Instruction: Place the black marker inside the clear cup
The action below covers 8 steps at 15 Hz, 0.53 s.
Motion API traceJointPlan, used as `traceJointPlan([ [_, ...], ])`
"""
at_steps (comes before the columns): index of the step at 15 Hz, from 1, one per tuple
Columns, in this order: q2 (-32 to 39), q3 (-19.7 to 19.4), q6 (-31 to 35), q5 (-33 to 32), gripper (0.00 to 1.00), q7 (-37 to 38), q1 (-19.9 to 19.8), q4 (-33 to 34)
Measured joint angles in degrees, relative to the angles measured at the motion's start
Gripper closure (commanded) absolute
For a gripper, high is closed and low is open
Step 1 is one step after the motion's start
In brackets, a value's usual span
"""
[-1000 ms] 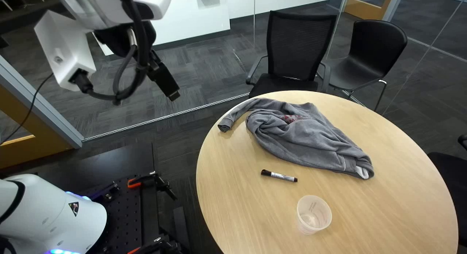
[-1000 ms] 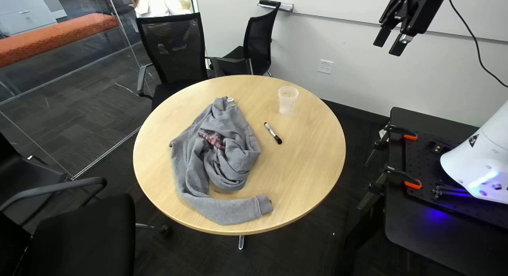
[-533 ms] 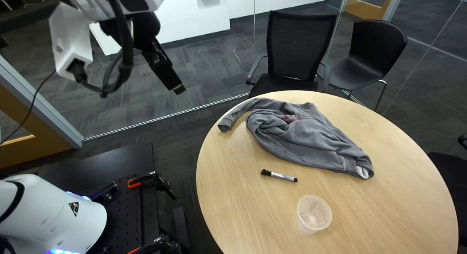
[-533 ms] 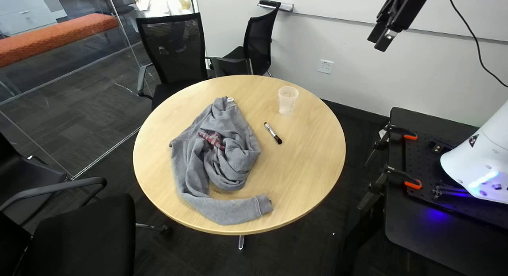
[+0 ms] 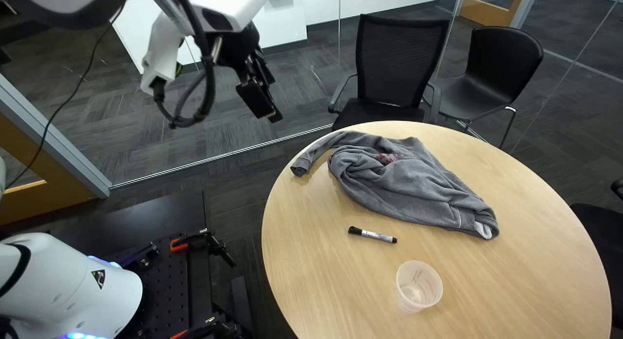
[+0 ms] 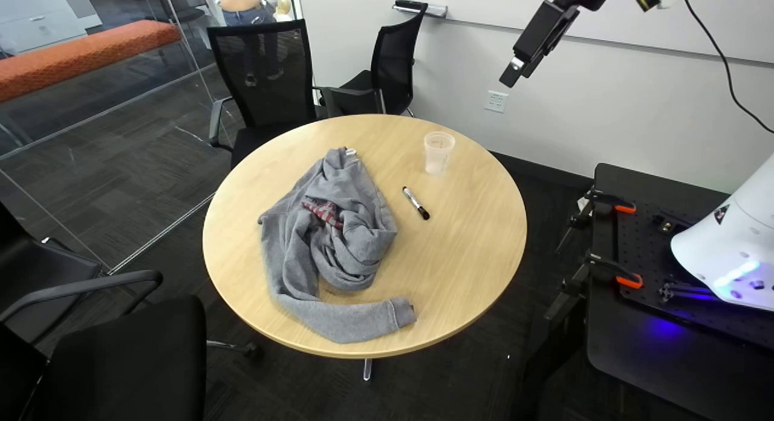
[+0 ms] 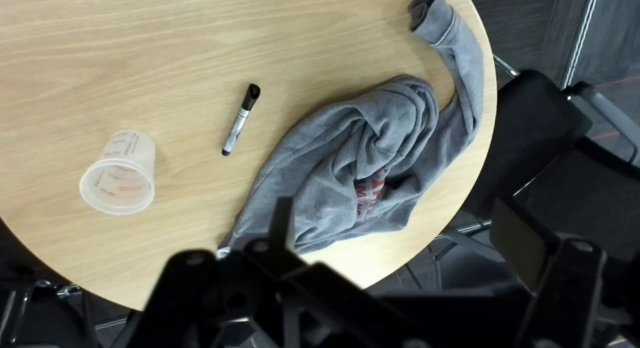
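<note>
The black marker lies flat on the round wooden table in both exterior views, between the grey cloth and the clear cup. It shows whole in the wrist view, with a black cap and a pale label. The clear cup stands upright on the table; it also shows in an exterior view and at the left of the wrist view. I see nothing inside it. My gripper is high up, apart from the marker and cup. In the wrist view its fingers are wide apart with nothing between them.
A crumpled grey cloth with a red print lies on the round table, its sleeve near the edge. Black chairs stand around the table. A black robot stand with orange-tipped clamps is apart from the table.
My gripper has moved toward the table, rightward in one exterior view and leftward in the other, and its wrist has turned. The marker, cup and cloth have not moved.
</note>
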Motion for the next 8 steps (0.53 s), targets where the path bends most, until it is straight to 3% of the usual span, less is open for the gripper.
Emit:
traceJointPlan([
  [8, 18.23, -1.38, 5.73, 2.40, 0.00, 2.74, -1.27, 8.31],
])
